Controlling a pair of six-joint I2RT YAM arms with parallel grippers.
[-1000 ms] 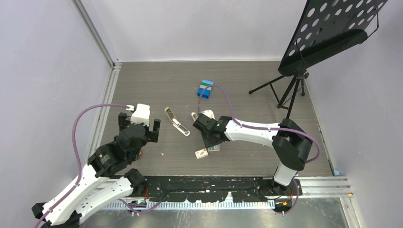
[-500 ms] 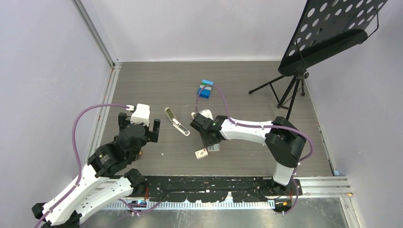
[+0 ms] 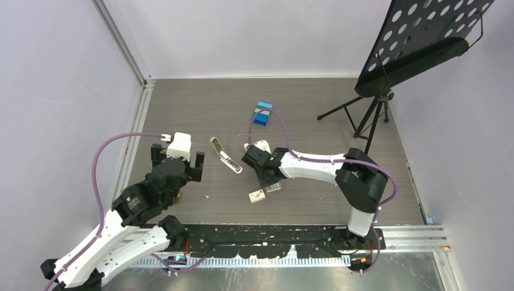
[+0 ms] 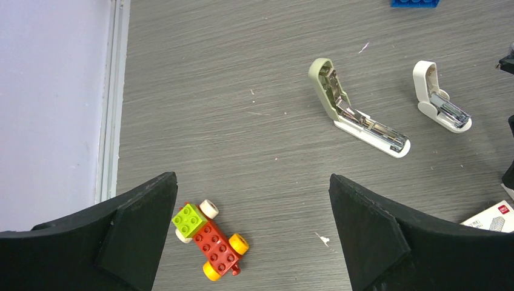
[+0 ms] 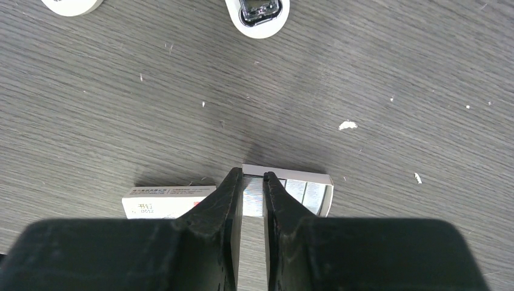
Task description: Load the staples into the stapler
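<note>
**Grey table (image 3: pixel 200 103), overhead and wrist views.** The right arm (image 3: pixel 315 165) reaches leftward across it. Its right gripper (image 5: pixel 251 180) points down with the fingers drawn almost together, leaving only a slit. The left gripper (image 4: pixel 251 182) hangs with its fingers spread wide and nothing between them.

**Stapler (image 4: pixel 357 118).** It lies open, the olive top hinged up off the white base and the silver channel exposed. Overhead, it sits between the two grippers.
- From the left gripper it is ahead and to the right, well apart.
- From the right gripper it is beyond the fingertips and to the left, so only its white end shows at the top edge of the right wrist view.
- Its long axis runs obliquely, with the white end toward the right gripper and the hinge end away.

A stubby white object (image 5: pixel 257 13) lies straight ahead of the right fingertips.

**Staple box (image 5: pixel 166 201).** Flat and white with a red mark, it lies just left of the right fingers with its long axis across them.

**Staples (image 5: pixel 306 193).** These are silvery rows in a shallow insert, under the right fingertips and running off to their right, long axis again across the fingers. The fingers straddle the insert's left end and a silvery strip fills the slit. The grip therefore reads as closed on the staples, though pad contact itself is hidden.

**Judgement.** The right arm is nearer the staples. The carry calls for a short travel forward and left, then a turn of the strip to match the oblique channel.
</note>
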